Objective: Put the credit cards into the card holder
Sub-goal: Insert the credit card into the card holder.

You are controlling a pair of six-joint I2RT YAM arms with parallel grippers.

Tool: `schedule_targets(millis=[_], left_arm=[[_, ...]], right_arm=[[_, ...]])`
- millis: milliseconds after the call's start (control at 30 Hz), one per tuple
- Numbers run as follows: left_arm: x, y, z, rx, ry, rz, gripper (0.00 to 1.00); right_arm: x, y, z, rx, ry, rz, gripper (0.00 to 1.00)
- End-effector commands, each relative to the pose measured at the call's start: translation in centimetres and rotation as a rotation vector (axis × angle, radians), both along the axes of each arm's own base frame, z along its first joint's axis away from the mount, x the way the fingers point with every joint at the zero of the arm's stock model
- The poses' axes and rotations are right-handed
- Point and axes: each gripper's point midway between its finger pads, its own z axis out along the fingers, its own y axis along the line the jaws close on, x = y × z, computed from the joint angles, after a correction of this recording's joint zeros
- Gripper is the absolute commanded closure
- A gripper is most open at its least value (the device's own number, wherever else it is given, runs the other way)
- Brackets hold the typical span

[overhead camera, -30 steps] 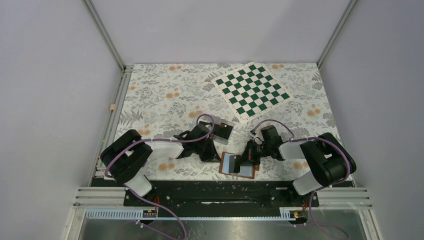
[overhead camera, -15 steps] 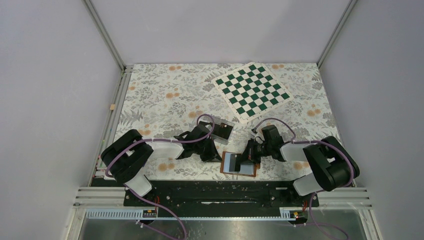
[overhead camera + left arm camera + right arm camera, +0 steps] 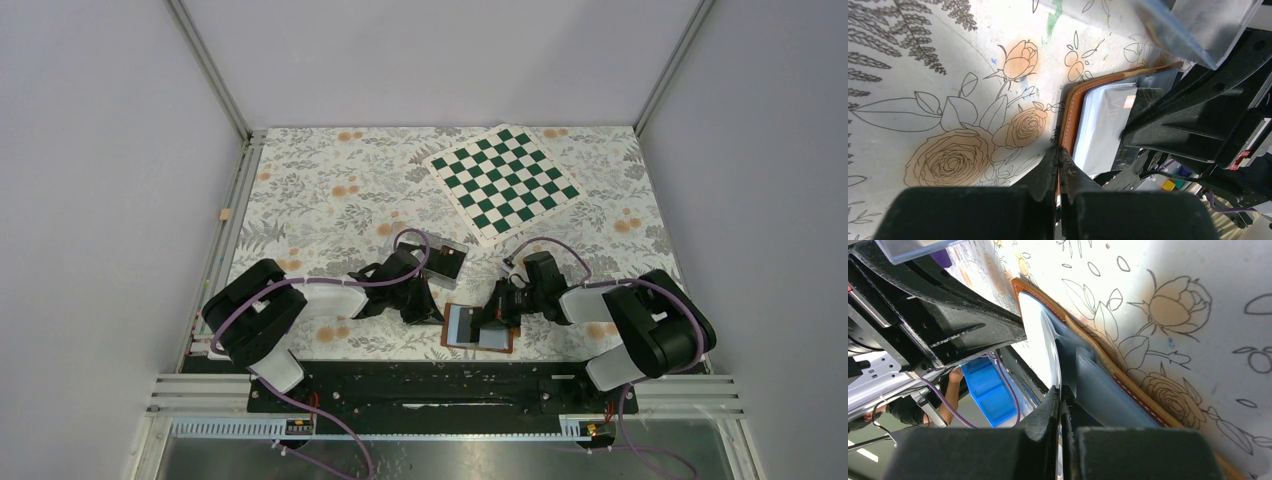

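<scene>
Twisted the card holder point(image 3: 462, 325) a touch, left gripper point(image 3: 1058, 162) fingers together pressing its brown edge, right gripper point(image 3: 1059, 390) clamped on 1 clear sleeve point(image 3: 1034, 322), risking a tear if yanked, credit cards point(image 3: 447, 263) waiting just beyond the left fingertips.
</scene>
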Motion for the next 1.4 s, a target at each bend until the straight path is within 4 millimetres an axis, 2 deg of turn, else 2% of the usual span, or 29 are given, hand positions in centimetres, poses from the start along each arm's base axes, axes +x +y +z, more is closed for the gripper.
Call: schedule_targets(millis=[0,200,567,733,867,1000,1167,1267,1367], left_arm=[[-1.6,-1.0,0.0,-0.025,0.041,-0.039,1.0],[-1.6,-1.4,0.5,-0.059,0.039,-0.027,1.0],[-1.7,-1.4,0.7,-0.053,0.029,-0.024,1.0],[-1.6,-0.8,1.2,-0.059,0.006,0.015,1.0],[-1.4,-0.3,1.5,-0.081,-0.011,0.064,1.0],[-1.4,-0.4,1.5,-0.111,-0.007,0.088,1.0],[-1.5,-1.0,1.3,-0.113,0.006,0.067,1.0],[-1.5,-1.5,1.3,-0.114,0.009,0.055,1.0],[-1.6,-1.8,1.2,-0.111,0.009,0.039,1.0]], right_arm=[[-0.1,0.0,-1.3,-0.04,-0.004,-0.014,1.0],[-0.1,0.4,-1.2,-0.041,-0.005,-0.007,0.96],[-0.5,1.1,-0.9,-0.099,-0.014,0.059,0.75],[0.2,0.6,0.6,-0.174,-0.058,0.077,0.6],[0.0,-0.7,1.3,-0.269,-0.065,0.085,0.47],[-0.1,-1.3,1.2,-0.311,-0.061,0.099,0.4],[-0.7,-0.8,0.2,-0.287,-0.031,0.122,0.41],[-1.1,0.1,-0.1,-0.259,-0.012,0.15,0.48],[-1.5,1.2,0.4,-0.228,-0.015,0.176,0.59]])
